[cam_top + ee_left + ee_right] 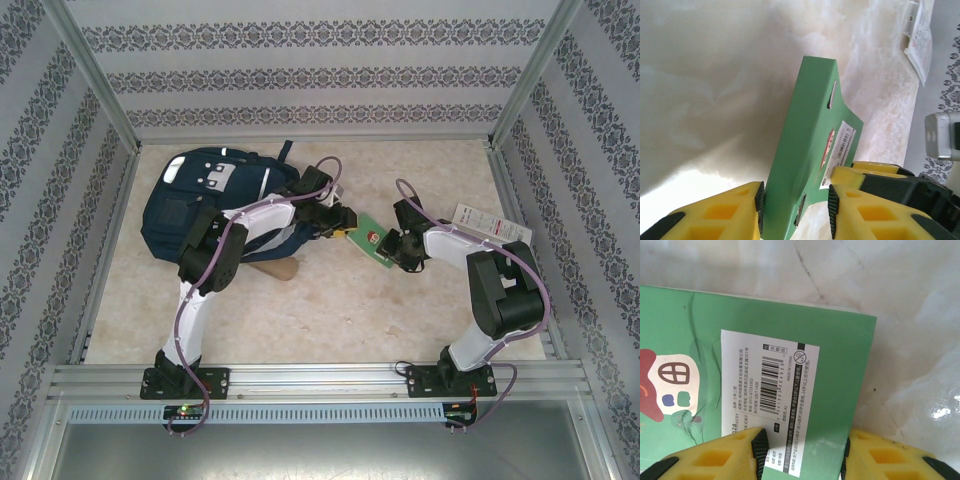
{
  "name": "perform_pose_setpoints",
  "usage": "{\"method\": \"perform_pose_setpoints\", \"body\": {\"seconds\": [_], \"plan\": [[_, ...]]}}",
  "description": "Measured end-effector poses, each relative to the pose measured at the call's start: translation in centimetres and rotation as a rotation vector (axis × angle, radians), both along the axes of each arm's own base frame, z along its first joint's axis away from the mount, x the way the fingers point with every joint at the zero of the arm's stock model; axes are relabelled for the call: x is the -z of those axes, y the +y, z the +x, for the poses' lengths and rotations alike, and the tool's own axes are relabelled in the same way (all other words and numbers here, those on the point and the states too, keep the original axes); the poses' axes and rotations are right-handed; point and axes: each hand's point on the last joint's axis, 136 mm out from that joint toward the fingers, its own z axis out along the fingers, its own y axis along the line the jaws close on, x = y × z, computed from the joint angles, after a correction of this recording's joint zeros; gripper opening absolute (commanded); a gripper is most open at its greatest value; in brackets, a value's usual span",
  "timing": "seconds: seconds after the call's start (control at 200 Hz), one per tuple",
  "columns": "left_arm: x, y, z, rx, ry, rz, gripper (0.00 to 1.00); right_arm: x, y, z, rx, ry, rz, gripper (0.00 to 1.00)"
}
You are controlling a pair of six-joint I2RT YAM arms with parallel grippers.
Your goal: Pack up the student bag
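The navy student bag (195, 205) lies at the back left of the table, partly hidden by my left arm. A thin green notebook (370, 238) with a barcode label lies on the table's middle, between both grippers. My left gripper (340, 222) is part open at its stapled spine end (805, 140). My right gripper (392, 248) is part open at the opposite corner (802, 450), one finger over the label and one behind the green cover (840, 365). A yellow finger of the right gripper (855, 175) rests on the back cover.
A white printed packet (490, 222) lies at the right edge of the table, also seen as a white packet (920, 45). A tan wooden piece (275, 268) pokes out under my left arm. Patterned walls and metal rails enclose the marble-look tabletop (330, 310).
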Motion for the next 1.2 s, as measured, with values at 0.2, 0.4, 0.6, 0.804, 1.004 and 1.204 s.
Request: {"method": "perform_pose_setpoints", "body": {"seconds": [0.2,0.4,0.6,0.804,1.004,1.204], "plan": [[-0.9,-1.2,0.7,0.028,-0.006,-0.052,0.41,-0.2,-0.7,0.1,0.017,-0.007,-0.018,0.45],[0.1,-2.0,1.1,0.013,0.028,-0.096,0.39,0.0,-1.5,0.1,0.036,-0.003,-0.04,0.45],[-0.1,-2.2,1.4,-0.003,0.042,-0.132,0.39,-0.1,-1.5,0.1,0.043,-0.002,-0.04,0.45],[0.0,-3.3,2.2,-0.036,0.068,-0.236,0.37,-0.2,-1.5,0.2,0.046,-0.007,-0.036,0.45],[0.5,-4.5,1.0,-0.009,0.127,-0.291,0.32,-0.5,-0.5,0.6,0.025,-0.025,0.007,0.45],[1.4,-4.3,0.7,0.007,0.087,-0.237,0.04,-0.6,-0.5,0.6,0.021,-0.029,0.01,0.49]]}}
